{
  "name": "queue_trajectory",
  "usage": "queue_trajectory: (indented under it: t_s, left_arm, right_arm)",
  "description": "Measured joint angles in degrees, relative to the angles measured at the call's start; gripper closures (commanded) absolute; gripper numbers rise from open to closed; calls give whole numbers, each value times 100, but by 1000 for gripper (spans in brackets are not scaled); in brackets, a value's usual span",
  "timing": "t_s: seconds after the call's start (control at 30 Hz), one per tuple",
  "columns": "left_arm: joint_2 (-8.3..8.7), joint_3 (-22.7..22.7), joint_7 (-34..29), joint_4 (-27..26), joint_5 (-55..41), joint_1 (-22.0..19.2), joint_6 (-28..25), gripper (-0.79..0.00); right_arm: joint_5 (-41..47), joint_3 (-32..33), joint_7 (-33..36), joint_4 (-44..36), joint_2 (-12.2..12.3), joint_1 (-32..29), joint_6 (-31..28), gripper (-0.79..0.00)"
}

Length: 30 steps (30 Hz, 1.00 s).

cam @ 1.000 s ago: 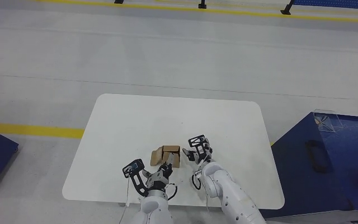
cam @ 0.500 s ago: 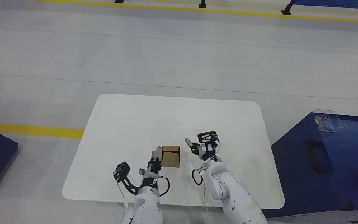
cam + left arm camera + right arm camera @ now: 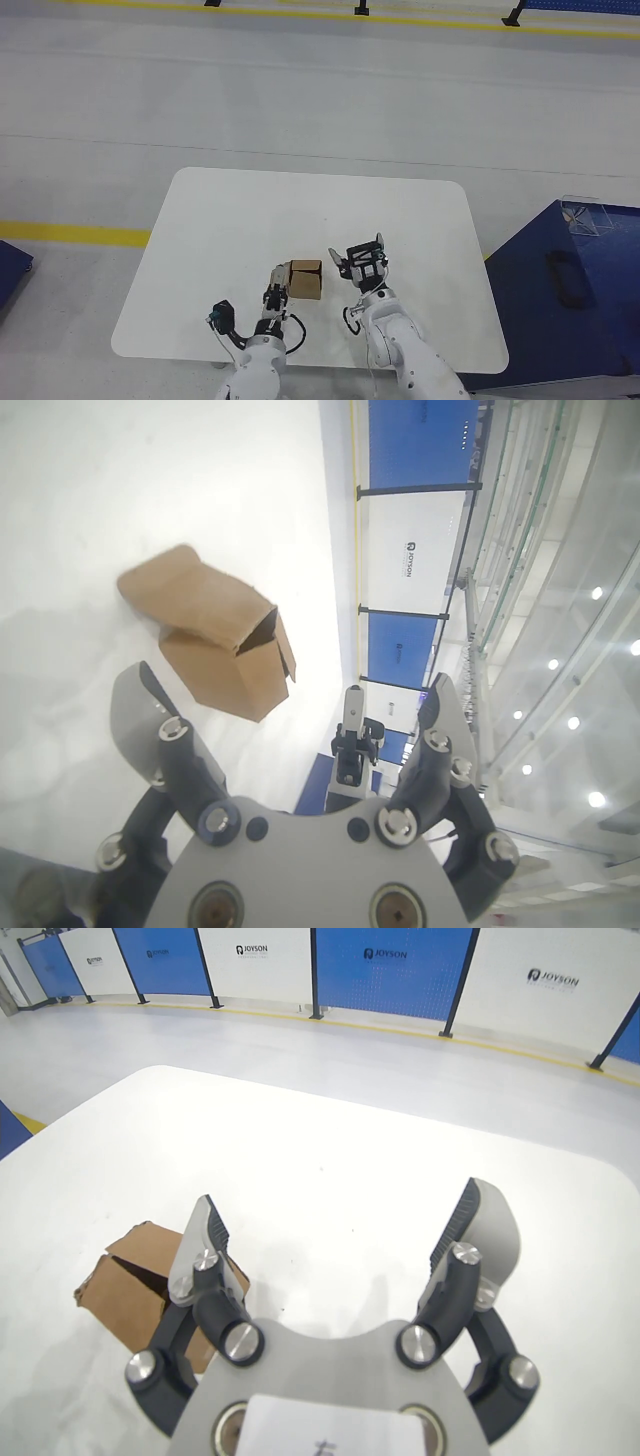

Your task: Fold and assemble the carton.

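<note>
Left gripper (image 3: 290, 685): fingers spread, holding nothing, pointed out over the tabletop. The carton (image 3: 215, 650) is just to its right and lower down. Right gripper (image 3: 341, 1193): also spread and empty, with the carton to its left across a small gap. The carton sits on the table (image 3: 250, 210) near the robot's edge, between the two grippers, its flaps part-closed with a slit showing. The left gripper looks nearer, so it is probably the one to press first.

The carton (image 3: 305, 279) is a small brown cardboard box, folded into a boxy shape but not closed. At one end its flaps stand ajar, with a dark gap between them and one flap edge sticking out. It rests on the white table (image 3: 240, 215), about midway across and nearer the table's near edge, touching nothing else.
</note>
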Motion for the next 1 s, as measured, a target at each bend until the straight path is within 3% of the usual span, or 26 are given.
queue_trajectory:
  t_s: [0.2,0.33,0.63,1.0]
  left_arm:
    - [-118,-201,215,714,-1624,-80,-1583,-785]
    - [-171,-185,385,1417,-1676,-391,-2437,-785]
    - [-289,7,900,2407,-1487,-1011,-2648,-785]
    - [-344,-70,1025,2806,-1338,-1303,-3030,-785]
  right_arm:
    - [-336,-384,19,207,-118,283,210,-785]
    - [-697,-707,216,547,-222,604,357,-785]
    - [-1538,-1308,586,1404,-428,1028,626,-785]
    - [-1667,-1389,694,1758,-568,1139,674,-785]
